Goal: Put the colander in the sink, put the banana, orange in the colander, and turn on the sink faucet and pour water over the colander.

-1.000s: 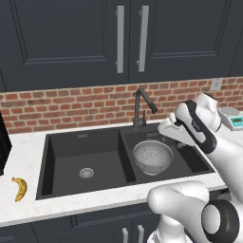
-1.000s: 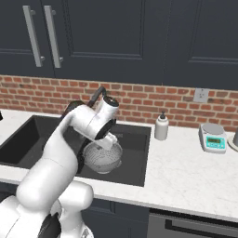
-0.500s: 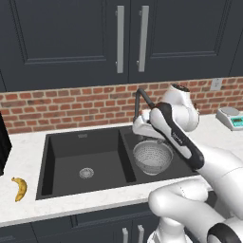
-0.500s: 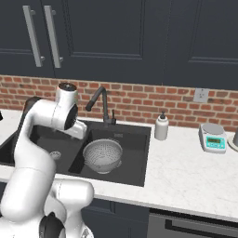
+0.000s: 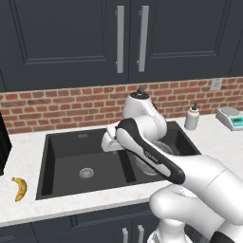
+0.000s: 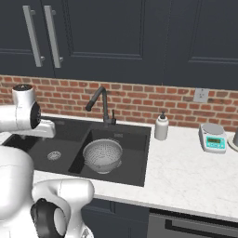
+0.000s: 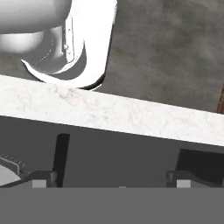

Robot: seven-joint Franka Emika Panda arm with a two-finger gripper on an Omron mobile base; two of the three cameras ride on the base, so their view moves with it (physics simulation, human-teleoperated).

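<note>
The colander [image 6: 103,155] sits empty in the right basin of the black sink [image 6: 137,134], below the arched dark faucet [image 6: 103,104]. In the left base view my arm covers most of the colander [image 5: 165,150] and the faucet. The banana [image 5: 19,188] lies on the white counter left of the sink. The orange is out of view. My gripper [image 5: 109,142] hangs over the divider between the two basins, toward the left basin. In the hand view the gripper [image 7: 114,180] is open, fingertips [image 7: 43,178] wide apart with nothing between them, facing the sink's front wall and counter edge.
A white soap bottle [image 6: 161,126] stands on the counter right of the sink, and a small scale [image 6: 214,137] farther right. A brick backsplash and dark cabinets run behind. A black appliance [image 5: 4,142] stands at the far left edge.
The arm has swung left, from above the colander in the right basin to the divider by the left basin. The colander has stayed in place.
</note>
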